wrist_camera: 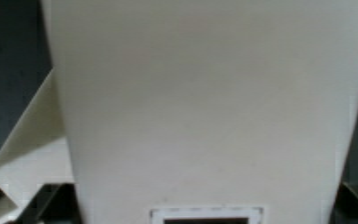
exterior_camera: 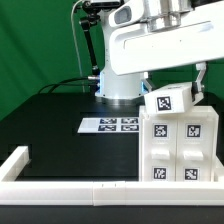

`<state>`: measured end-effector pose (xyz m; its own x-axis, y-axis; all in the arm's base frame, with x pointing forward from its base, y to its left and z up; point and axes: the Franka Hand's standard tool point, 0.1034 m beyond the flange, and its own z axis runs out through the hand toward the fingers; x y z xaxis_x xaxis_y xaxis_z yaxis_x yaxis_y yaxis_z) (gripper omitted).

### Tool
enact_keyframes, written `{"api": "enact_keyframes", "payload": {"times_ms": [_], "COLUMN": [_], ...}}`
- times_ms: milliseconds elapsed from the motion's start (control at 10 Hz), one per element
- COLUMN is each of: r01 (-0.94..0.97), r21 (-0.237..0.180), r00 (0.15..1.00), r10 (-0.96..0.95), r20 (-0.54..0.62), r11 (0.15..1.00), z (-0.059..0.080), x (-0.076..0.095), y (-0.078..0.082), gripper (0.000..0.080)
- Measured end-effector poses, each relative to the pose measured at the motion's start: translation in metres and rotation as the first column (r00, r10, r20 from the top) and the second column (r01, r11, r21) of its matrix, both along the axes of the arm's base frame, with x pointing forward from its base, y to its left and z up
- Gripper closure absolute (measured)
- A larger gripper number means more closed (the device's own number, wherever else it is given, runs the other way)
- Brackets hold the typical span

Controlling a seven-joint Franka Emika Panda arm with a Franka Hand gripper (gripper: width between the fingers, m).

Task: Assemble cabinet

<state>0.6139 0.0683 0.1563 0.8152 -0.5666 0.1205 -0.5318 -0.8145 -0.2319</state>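
The cabinet's big white body (exterior_camera: 180, 145) stands at the exterior view's right, with several square marker tags on its front. A smaller white cabinet block (exterior_camera: 163, 100) with one tag sits tilted at the body's top. My gripper (exterior_camera: 184, 88) is right above the body, and one dark finger (exterior_camera: 201, 78) shows beside the block. In the wrist view the white block (wrist_camera: 202, 100) fills the space between my gripper's (wrist_camera: 202, 208) jaws, with a tag at its near end. The dark fingers (wrist_camera: 44, 203) lie against its sides, so the gripper looks shut on it.
The marker board (exterior_camera: 110, 124) lies flat on the black table near the arm's white base (exterior_camera: 118, 85). A long low white rail (exterior_camera: 60, 186) runs along the front edge and turns back at the exterior view's left. A green backdrop stands behind.
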Motion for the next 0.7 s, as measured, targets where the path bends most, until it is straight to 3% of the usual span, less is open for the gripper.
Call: {"api": "enact_keyframes", "payload": {"times_ms": [400,700], "r01": [0.270,0.493], "r21": [0.066,0.128], "r00": [0.963,0.870], "r10": [-0.267,-0.481], "r20": [-0.046,-0.110], "r11": [0.961,0.861], "z": [-0.0004,-0.0005], "x": [-0.0002,-0.0004], "y": [0.0000,0.0012], "gripper": [0.0239,0.0239]}}
